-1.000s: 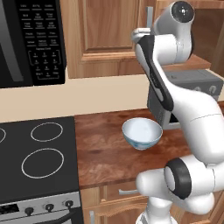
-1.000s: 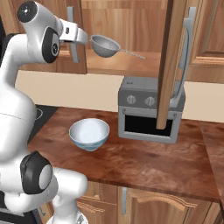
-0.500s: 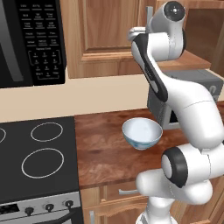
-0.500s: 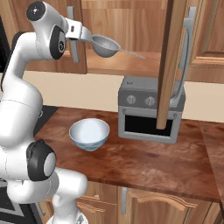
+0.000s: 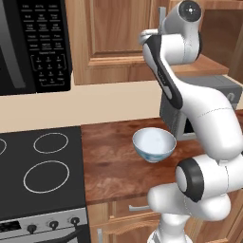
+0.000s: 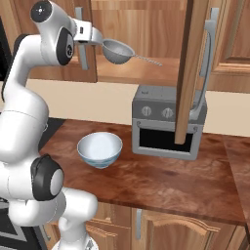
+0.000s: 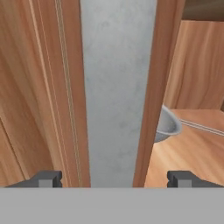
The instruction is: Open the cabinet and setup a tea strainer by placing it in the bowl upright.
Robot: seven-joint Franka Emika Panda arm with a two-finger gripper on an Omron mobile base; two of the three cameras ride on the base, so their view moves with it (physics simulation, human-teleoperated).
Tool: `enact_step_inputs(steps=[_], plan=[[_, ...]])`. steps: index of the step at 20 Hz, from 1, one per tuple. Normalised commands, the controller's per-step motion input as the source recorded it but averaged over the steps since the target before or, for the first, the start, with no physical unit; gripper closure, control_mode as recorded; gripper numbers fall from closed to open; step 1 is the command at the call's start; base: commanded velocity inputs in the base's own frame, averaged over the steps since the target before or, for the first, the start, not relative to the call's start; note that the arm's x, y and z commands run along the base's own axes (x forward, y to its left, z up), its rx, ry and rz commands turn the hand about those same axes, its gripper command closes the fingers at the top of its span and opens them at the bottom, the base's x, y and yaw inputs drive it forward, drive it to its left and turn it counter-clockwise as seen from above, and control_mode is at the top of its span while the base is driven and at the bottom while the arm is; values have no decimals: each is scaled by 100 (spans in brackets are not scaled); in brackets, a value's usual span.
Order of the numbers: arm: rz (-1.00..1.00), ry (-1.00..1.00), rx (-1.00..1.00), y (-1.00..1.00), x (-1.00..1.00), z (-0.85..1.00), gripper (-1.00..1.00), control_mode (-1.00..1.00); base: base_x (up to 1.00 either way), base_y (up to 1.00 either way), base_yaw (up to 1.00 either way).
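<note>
Three views, taken in turn.

Left base view: the arm is reaching up toward the cabinet (image 5: 114,42), whose left door is looking closed here; the bowl (image 5: 153,144) is sitting empty on the wooden table (image 5: 109,161), just in front of a grey toaster oven (image 5: 223,90), with the black microwave (image 5: 33,45) off to the left.

Right base view: the pincer (image 6: 95,41) is hovering at the closed left door's handle, close beside the tea strainer (image 6: 118,51), which is lying on the cabinet's shelf with its thin handle pointing away from the hand; the right door (image 6: 191,68) is standing swung out edge-on, its grey bar handle (image 6: 209,58) showing.

Hand view: the pincer's two tips are standing wide apart, holding nothing; the left door's grey bar handle is running between them, and the strainer's basket is peeking out behind it on the shelf.

Step in hand: the left door is still looking closed, so the arm is probably closing in on its handle.

Next move: it is likely calling for closing on the left door's handle, then pulling the door open.
</note>
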Motion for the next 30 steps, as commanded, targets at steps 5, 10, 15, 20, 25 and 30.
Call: enact_step_inputs(steps=[5, 10, 15, 20, 25, 30], plan=[[0, 0, 0, 0, 29, 0, -100, -100, 0, 0, 0], [0, 0, 0, 3, 29, 0, -100, -100, 0, 0, 0], [0, 0, 0, 8, 31, 0, 100, -100, 0, 0, 0], [0, 0, 0, 0, 16, 0, 100, -100, 0, 0, 0], [0, 0, 0, 0, 3, 0, 100, -100, 0, 0, 0], [0, -1, 0, 0, -2, 0, 100, -100, 0, 0, 0]])
